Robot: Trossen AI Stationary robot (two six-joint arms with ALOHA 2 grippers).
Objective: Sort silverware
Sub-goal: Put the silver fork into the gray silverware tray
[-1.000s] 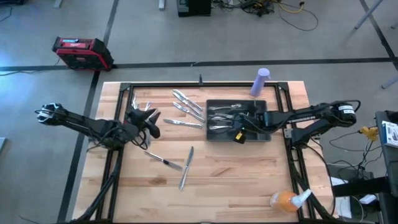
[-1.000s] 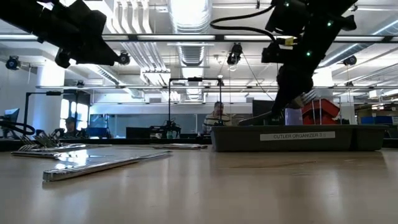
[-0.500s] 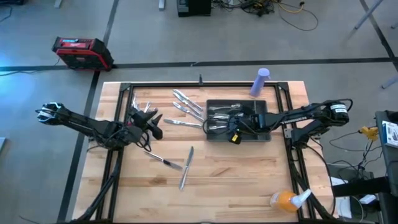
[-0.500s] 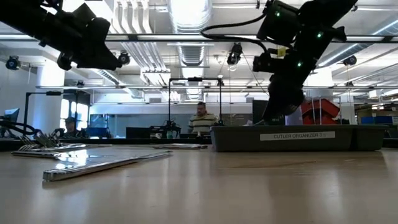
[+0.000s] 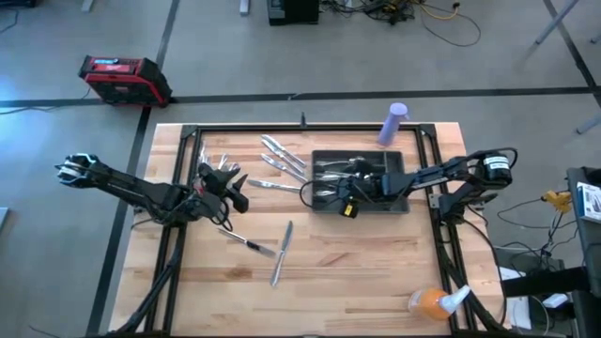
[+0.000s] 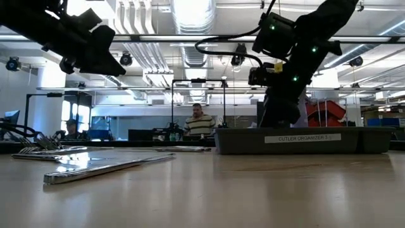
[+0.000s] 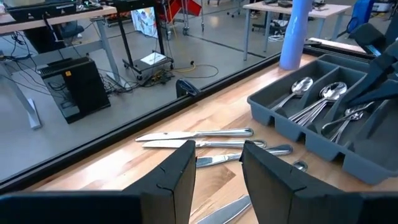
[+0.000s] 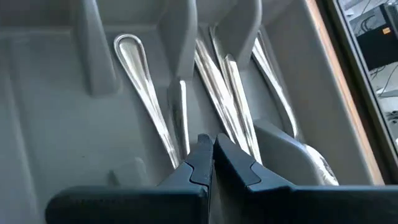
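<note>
The silverware is split between the table and the dark grey tray [image 5: 395, 202]. Spoons and forks [image 8: 219, 93] lie in the tray's compartments. Three knives [image 5: 279, 167] lie left of the tray, forks [image 5: 214, 165] at the far left, and two more pieces [image 5: 282, 252] lie nearer the front. My right gripper [image 8: 211, 154] hangs shut just over the handles in the tray's left part, with nothing showing between its fingers. My left gripper [image 7: 217, 168] is open above the table, left of the three knives [image 7: 205, 144].
A purple cylinder [image 5: 393, 123] stands behind the tray at the far edge. An orange spray bottle [image 5: 434, 300] lies at the near right corner. A black frame rail [image 5: 310, 130] runs around the tabletop. Bare wood lies between the tray and the near edge.
My right gripper has moved toward the table's left edge across the tray, from its near right part to its left part, and has stayed low. My left gripper has edged slightly toward the knives.
</note>
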